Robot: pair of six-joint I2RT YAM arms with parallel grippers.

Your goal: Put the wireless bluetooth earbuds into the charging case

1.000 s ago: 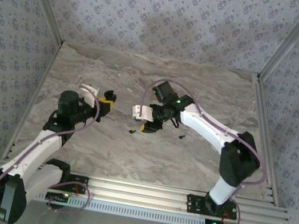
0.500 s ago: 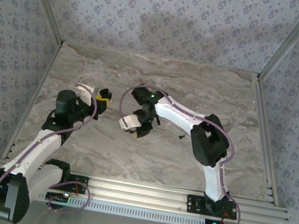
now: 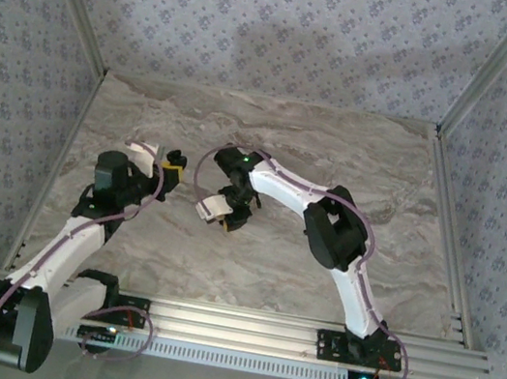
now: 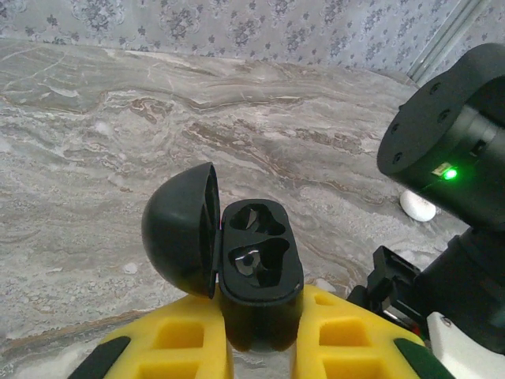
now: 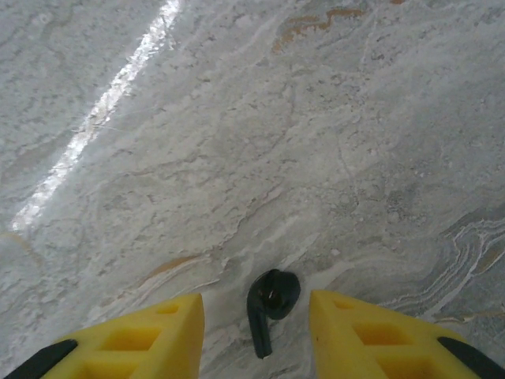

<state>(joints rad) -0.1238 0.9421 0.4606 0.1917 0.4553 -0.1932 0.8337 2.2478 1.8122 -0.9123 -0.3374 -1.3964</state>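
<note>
On the marble table (image 5: 237, 118) lies a glossy black earbud (image 5: 268, 304), short-stemmed.

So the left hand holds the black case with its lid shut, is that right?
No. The left hand holds the black case, but its lid stands open, as the left wrist view shows.

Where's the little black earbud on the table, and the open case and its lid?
black earbud (image 5: 274, 294), right wrist view, on its rounded head.
charging case (image 4: 255, 262), left wrist view, on its open tray.
case lid (image 4: 178, 230), left wrist view, on its curved shell.
</note>
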